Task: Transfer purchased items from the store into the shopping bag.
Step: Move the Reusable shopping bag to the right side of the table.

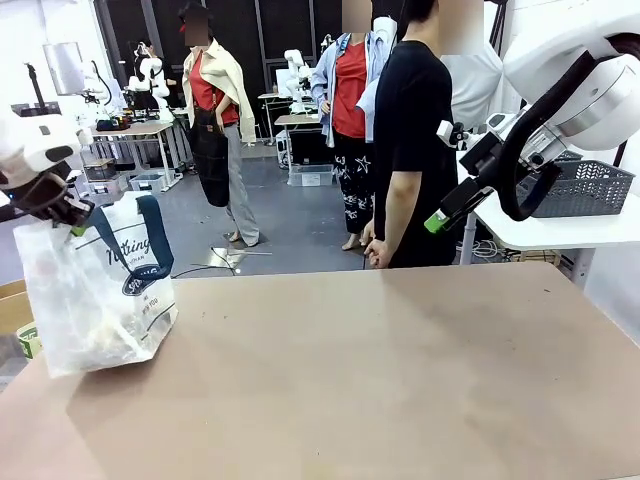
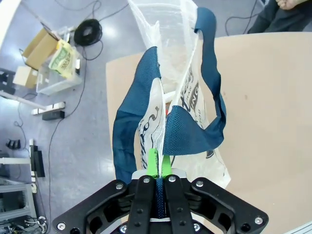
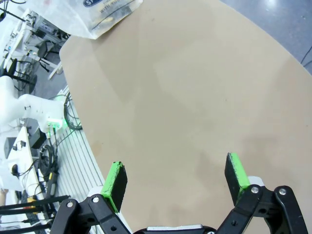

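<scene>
Shopping bag (image 1: 95,300) at the table's (image 1: 380,380) left edge, its navy handle (image 2: 146,112) pinched in the left gripper (image 2: 159,163). We judge the thin strap could slip and spill the purchased items (image 1: 100,335) (a brownish jumble inside); the right gripper (image 3: 178,178) hangs with jaws spread.

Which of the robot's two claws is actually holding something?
The left gripper, pinched shut on the shopping bag handle; the right gripper hangs open above the table.
</scene>
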Robot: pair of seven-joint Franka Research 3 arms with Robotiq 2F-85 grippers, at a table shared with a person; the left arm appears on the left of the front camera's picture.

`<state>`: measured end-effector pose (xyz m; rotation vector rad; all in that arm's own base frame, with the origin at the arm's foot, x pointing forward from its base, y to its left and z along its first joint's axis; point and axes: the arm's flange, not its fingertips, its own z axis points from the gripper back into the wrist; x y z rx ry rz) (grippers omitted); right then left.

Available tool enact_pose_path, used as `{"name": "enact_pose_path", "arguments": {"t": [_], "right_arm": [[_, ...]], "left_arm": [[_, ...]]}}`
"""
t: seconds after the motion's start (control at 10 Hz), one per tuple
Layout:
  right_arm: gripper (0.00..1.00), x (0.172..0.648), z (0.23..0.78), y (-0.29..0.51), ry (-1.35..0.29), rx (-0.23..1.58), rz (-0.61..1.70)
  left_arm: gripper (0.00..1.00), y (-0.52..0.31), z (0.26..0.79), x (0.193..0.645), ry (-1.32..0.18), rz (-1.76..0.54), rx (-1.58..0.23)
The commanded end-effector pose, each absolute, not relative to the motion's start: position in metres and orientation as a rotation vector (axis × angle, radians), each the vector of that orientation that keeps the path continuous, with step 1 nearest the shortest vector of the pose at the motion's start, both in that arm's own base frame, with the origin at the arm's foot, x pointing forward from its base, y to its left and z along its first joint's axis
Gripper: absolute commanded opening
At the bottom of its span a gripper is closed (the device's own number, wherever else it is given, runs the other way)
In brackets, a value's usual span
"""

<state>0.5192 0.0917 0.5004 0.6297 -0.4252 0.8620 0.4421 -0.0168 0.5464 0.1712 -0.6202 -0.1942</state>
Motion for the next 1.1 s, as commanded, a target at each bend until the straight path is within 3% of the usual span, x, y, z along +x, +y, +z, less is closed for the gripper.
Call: {"name": "enact_pose_path", "arguments": {"t": [0.0,0.2,0.3,1.0], "right_arm": [[1.00,0.519,0.503,0.094,-0.418,0.636,0.843],[1.00,0.519,0.503,0.094,-0.418,0.636,0.843],[1.00,0.519,0.503,0.094,-0.418,0.636,0.843],[1.00,0.519,0.503,0.094,-0.418,0.636,0.843]], "left_arm": [[0.00,-0.009,0.534,0.422,-0.671,-0.228,0.184],[0.00,-0.012,0.522,0.408,-0.673,-0.281,0.144],[0.00,-0.015,0.529,0.427,-0.633,-0.210,0.166],[0.00,-0.010,0.533,0.427,-0.643,-0.232,0.182]]}}
